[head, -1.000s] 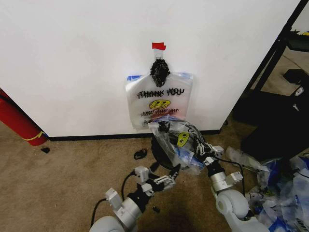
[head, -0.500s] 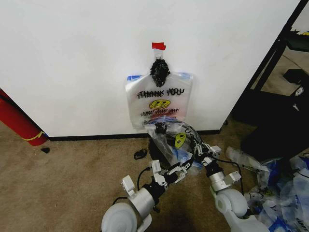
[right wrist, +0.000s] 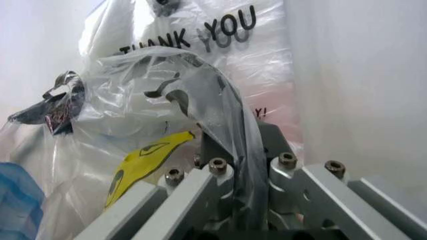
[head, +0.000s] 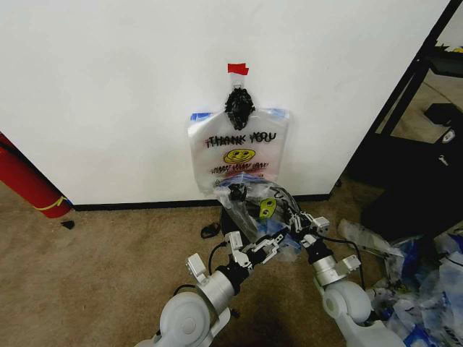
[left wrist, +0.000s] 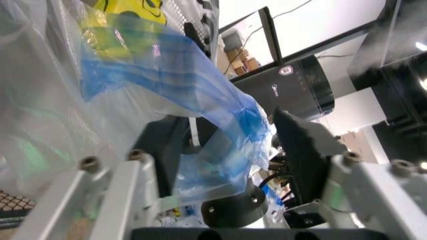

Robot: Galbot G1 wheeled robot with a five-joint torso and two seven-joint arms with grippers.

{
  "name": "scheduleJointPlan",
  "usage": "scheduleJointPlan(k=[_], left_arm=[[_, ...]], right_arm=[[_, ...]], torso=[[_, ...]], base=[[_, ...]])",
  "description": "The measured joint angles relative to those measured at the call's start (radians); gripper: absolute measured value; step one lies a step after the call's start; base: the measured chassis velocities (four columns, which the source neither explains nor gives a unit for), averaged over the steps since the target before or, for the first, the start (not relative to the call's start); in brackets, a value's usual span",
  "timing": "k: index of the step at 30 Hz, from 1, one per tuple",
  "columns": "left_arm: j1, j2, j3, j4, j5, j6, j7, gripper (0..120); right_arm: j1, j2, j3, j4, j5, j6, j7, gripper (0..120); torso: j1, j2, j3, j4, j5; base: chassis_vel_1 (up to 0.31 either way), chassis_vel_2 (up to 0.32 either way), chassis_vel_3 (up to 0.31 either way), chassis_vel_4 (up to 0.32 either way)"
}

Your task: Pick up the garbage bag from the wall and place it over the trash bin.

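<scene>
A crinkly translucent garbage bag (head: 255, 210) with a yellow smiley and blue-tinted handles hangs bunched over the black trash bin (head: 231, 225), which it largely hides. My right gripper (head: 295, 219) is shut on the bag's plastic; the right wrist view shows the film (right wrist: 133, 125) pinched between the fingers (right wrist: 210, 150). My left gripper (head: 265, 250) is open just below the bag, and the blue handle (left wrist: 220, 115) lies between its spread fingers (left wrist: 303, 150). Another "THANK YOU" bag (head: 239, 155) still hangs flat on the wall under a black knotted clump (head: 239, 107).
A long red cylinder (head: 25, 181) leans at the far left by the wall. A black rack (head: 412, 79) and dark cases (head: 412, 188) stand on the right, with a heap of loose plastic bags (head: 427, 282) in front of them. A small black object (head: 210, 230) lies on the carpet.
My left arm has swung forward and to the right until its gripper reached the bag's blue handle. The bag held by the right gripper has shifted slightly left.
</scene>
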Motion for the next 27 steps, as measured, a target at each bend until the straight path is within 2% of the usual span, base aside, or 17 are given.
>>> scheduleJointPlan(k=[2, 3, 9, 11, 14, 21, 27], left_arm=[[0.0, 0.0, 0.0, 0.0, 0.005, -0.005, 0.004, 42], [0.0, 0.0, 0.0, 0.0, 0.005, -0.005, 0.004, 42], [0.013, 0.008, -0.004, -0.001, 0.035, -0.024, 0.03, 17], [0.016, 0.01, -0.005, -0.003, 0.038, -0.024, 0.033, 14], [0.03, 0.015, -0.012, -0.014, 0.041, -0.025, 0.041, 0], [0.074, 0.037, -0.041, -0.022, 0.113, -0.062, 0.066, 0], [0.14, 0.064, -0.071, 0.009, 0.253, -0.143, 0.082, 0]], right_arm=[[-0.001, 0.0, 0.0, 0.001, 0.0, -0.001, 0.0, 1], [-0.001, 0.0, 0.0, 0.001, 0.0, -0.001, 0.0, 1], [0.001, 0.002, 0.0, 0.008, 0.0, -0.003, 0.007, 1], [0.002, 0.002, -0.001, 0.008, 0.001, -0.003, 0.01, 1], [0.006, 0.003, -0.002, 0.002, 0.006, -0.005, 0.024, 1], [0.012, 0.007, -0.007, 0.012, 0.064, -0.024, 0.11, 1], [0.007, 0.006, -0.007, 0.059, 0.169, -0.066, 0.213, 1]], torso=[[0.0, 0.0, 0.0, 0.0, 0.0], [0.0, 0.0, 0.0, 0.0, 0.0], [0.0, 0.0, 0.0, 0.0, 0.0], [0.0, 0.0, 0.0, 0.0, 0.0], [0.0, 0.0, 0.0, 0.0, 0.0], [0.0, 0.0, 0.0, 0.0, 0.0], [0.0, 0.0, 0.0, 0.0, 0.0]], base=[[0.0, 0.0, 0.0, 0.0], [0.0, 0.0, 0.0, 0.0], [0.0, 0.0, 0.0, 0.0], [0.0, 0.0, 0.0, 0.0], [0.0, 0.0, 0.0, 0.0], [0.0, 0.0, 0.0, 0.0], [0.0, 0.0, 0.0, 0.0]])
